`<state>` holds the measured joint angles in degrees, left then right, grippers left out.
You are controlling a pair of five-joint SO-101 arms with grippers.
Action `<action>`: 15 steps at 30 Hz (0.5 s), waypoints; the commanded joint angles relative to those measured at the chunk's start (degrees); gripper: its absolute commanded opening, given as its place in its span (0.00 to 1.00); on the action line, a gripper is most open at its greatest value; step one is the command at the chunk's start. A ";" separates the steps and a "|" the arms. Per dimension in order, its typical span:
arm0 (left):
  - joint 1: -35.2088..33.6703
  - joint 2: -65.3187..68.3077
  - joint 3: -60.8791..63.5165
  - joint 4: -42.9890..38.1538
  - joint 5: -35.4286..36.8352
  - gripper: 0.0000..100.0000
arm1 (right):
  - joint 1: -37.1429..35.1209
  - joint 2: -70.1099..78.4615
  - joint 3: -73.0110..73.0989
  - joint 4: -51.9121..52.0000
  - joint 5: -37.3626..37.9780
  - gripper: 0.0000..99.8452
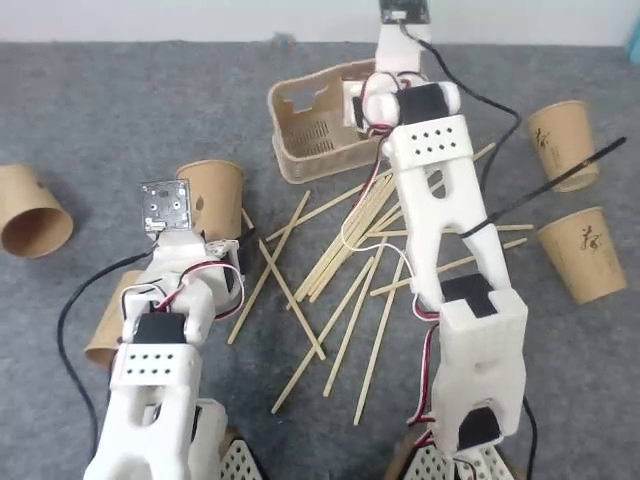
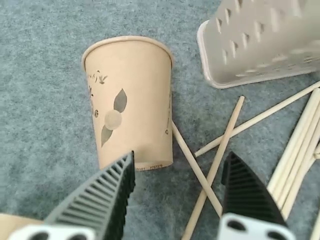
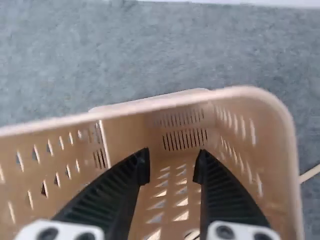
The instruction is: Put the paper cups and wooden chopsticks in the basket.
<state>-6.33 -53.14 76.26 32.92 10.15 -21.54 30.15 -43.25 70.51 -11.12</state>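
High view: chopsticks (image 1: 340, 247) nr cup (image 1: 220, 195), basket (image 1: 310, 140)

Grey felt-like covering (image 1: 90, 120) spreads beneath and all around the left gripper (image 2: 181, 159) and on past the right gripper (image 3: 172, 152). Farther beyond the right gripper runs a pale strip (image 1: 180, 18). Off to that gripper's right sits a small blue thing (image 1: 634, 42), too cropped to name.

The paper cup (image 2: 131, 100) is tan with grey-green leaf marks and a pale dot. The basket (image 3: 125, 130) is beige, patterned with rows of slots. The wooden chopsticks (image 1: 345, 235) are pale yellow. The table (image 1: 120, 110) is mottled grey. The left gripper (image 2: 181, 157) and the right gripper (image 3: 172, 152) are black and ribbed.
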 commanded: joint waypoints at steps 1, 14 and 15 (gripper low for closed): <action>-0.26 -1.58 -0.31 -1.67 -0.53 0.27 | -2.42 -6.46 -1.41 -0.75 -0.35 0.17; -0.26 -1.58 -0.31 -1.67 -0.62 0.27 | 2.07 -21.67 -1.32 -1.19 13.63 0.17; -0.26 -1.58 -0.31 -1.67 -0.62 0.27 | 2.86 -21.58 -1.32 -1.27 14.07 0.17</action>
<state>-6.33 -53.14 76.26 32.92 9.98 -21.27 13.36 -43.25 70.42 0.48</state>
